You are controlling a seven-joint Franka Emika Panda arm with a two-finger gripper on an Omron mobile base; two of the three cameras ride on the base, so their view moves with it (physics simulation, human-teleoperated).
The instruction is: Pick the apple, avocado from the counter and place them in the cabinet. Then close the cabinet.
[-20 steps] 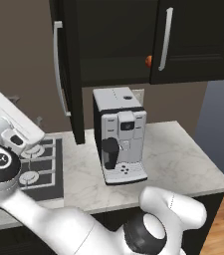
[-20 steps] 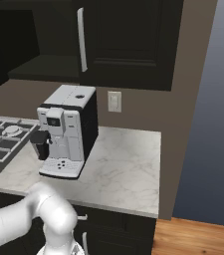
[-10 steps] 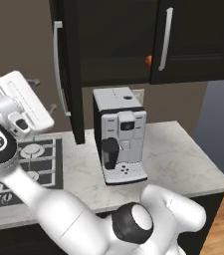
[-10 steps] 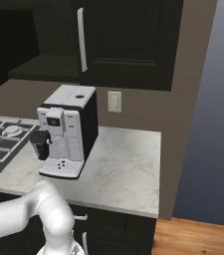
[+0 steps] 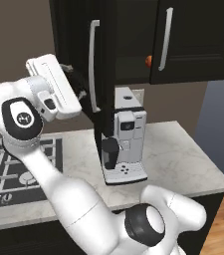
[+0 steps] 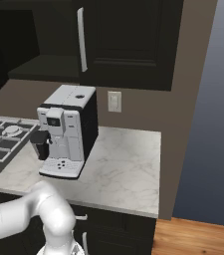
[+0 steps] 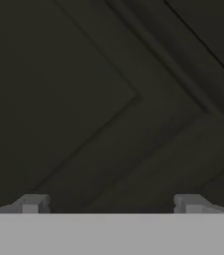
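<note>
Gripper (image 5: 78, 87) raised beside the cabinet (image 5: 193, 45), hand pressed close to the outer face of the open door (image 5: 106, 64), which stands edge-on to the left base camera with its silver bar handle (image 5: 93, 64) facing out. Judgement: this posture suits a push to swing the door shut, the last step of the task; nothing is being carried. Hand view: two finger tips (image 7: 31, 203) set wide apart, nothing between them, so the jaws are spread and empty; ahead only a dark recessed panel, very near.

Apple (image 5: 147, 61): a small red-orange spot inside the cabinet, on the shelf just behind the right-hand door's edge, mostly hidden. It looks round and smooth, but it is too small to tell more. Avocado: I cannot place it; the cabinet interior is too dark to make out a dark green fruit.

Counter (image 5: 183, 159) below the cabinet: pale marbled stone, with a coffee machine (image 5: 123, 137) directly under the open door and a gas hob (image 5: 14, 167) left of it. No fruit lies on it, so both picks appear done.
</note>
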